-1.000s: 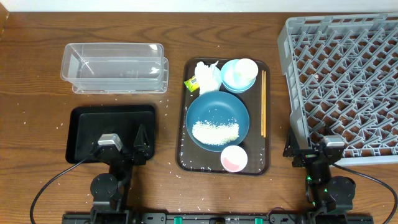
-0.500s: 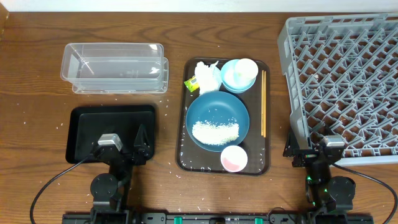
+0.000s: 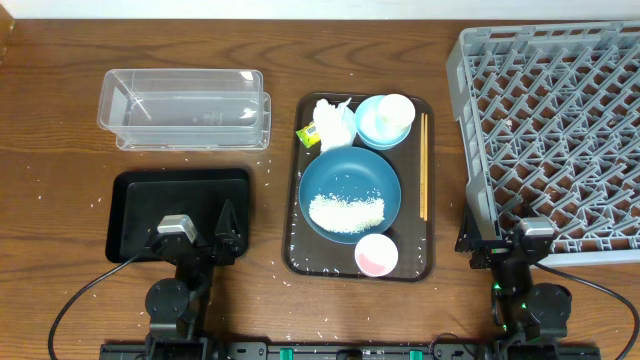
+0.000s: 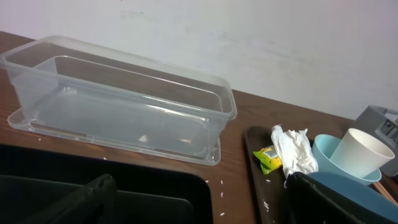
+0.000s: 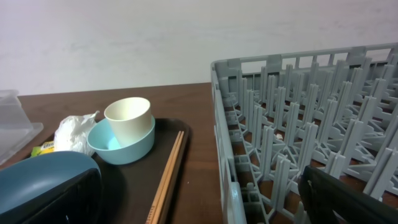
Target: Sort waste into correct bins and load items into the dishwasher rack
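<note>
the chopsticks (image 3: 423, 165) lay side by side along the right edge of the brown tray (image 3: 293, 215), their long axis running near to far, just right of the dark-blue dish (image 3: 350, 170) and the light-blue bowl (image 3: 372, 125). the dish sat mouth up in the middle of the tray, with the rice (image 3: 346, 212) heaped on its near half. the bowl stood in the far right corner with the white cup (image 3: 398, 109) leaning inside it. the tissue (image 3: 335, 122) lay bunched just left of the bowl, and the wrapper (image 3: 308, 134) lay at the tissue's left side. the pink cup (image 3: 376, 255) stood mouth up at the tray's near edge.

on the counter (image 3: 60, 150) to the left, the clear tub (image 3: 183, 108) lay open side up, long axis left to right, with the black tray (image 3: 135, 200) near of it and lying the same way. the rack (image 3: 560, 120) filled the right side. stray grains dotted the counter.

the left fingers (image 4: 336, 202) hung over the near part of the black tray, spread wide, with nothing between them. the right fingers (image 5: 348, 199) were at the rack's near left corner, also wide apart and holding nothing, with the rack's left wall rising straight ahead.
</note>
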### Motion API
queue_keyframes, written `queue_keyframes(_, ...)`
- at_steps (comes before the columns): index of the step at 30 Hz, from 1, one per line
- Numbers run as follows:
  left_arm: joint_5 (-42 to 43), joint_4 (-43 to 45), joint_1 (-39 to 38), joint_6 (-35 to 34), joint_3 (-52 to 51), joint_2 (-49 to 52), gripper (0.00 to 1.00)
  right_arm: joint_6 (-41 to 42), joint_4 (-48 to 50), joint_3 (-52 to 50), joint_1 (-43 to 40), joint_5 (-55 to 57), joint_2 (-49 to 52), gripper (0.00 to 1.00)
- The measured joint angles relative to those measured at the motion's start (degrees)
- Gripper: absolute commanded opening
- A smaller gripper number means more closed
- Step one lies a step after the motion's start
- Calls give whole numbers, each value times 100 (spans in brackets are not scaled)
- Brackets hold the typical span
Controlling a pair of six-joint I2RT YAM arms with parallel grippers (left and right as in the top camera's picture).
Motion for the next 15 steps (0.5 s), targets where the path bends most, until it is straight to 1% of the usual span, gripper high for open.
queue_keyframes(8, 0, 0, 0, 0, 0, 0, 89, 13, 15, 0, 0, -11, 0, 99)
queue_keyframes(11, 0, 0, 0, 0, 0, 0, 90, 422, 85, -2, 0, -330, 0, 99)
queue_keyframes(15, 0, 2, 0, 0, 0, 0, 89, 1357, 361, -11, 0, -942, 4, 99)
